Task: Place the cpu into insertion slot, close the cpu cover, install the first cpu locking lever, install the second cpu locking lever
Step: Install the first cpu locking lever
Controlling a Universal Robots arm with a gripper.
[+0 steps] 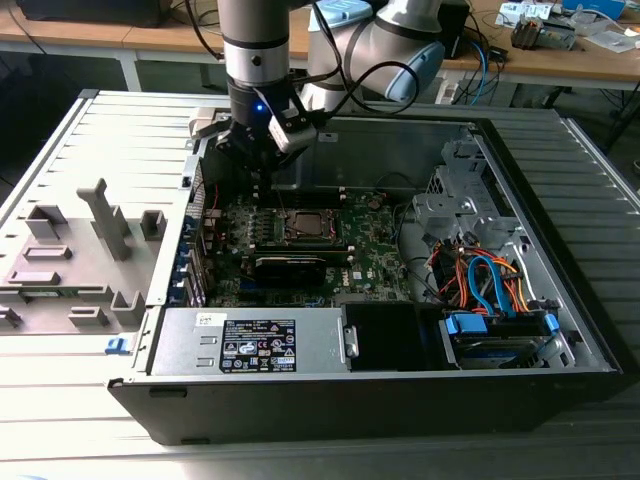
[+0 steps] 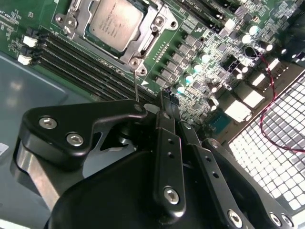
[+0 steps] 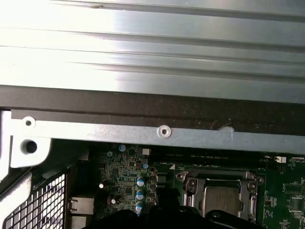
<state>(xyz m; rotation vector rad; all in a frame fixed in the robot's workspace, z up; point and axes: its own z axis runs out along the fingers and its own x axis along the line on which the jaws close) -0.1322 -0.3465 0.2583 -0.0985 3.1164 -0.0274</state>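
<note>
The cpu (image 2: pixel 116 21), a silvery square chip, lies in the insertion slot (image 2: pixel 71 19) on the green board. The cpu cover (image 2: pixel 153 28), a silver frame, lies flat around it. A thin metal locking lever (image 2: pixel 136 86) stands up from the socket's corner, close to my fingertips. My gripper (image 2: pixel 166 98) hangs just off that corner with its black fingers (image 2: pixel 164 143) together and nothing between them. In the exterior view my gripper (image 1: pixel 262 178) is low over the board, toward the exterior view's left of the insertion slot (image 1: pixel 305 226). The first wrist view shows the cpu (image 3: pixel 221 200) under the cover frame (image 3: pixel 190 183).
Long black memory slots (image 2: pixel 71 57) run beside the socket. A red wire (image 2: pixel 267 95) crosses a perforated grille (image 2: pixel 276 138). The case wall (image 3: pixel 143 131) stands close behind the board. A power supply (image 1: pixel 250 340) and a cabled drive bay (image 1: pixel 490 280) fill the case front.
</note>
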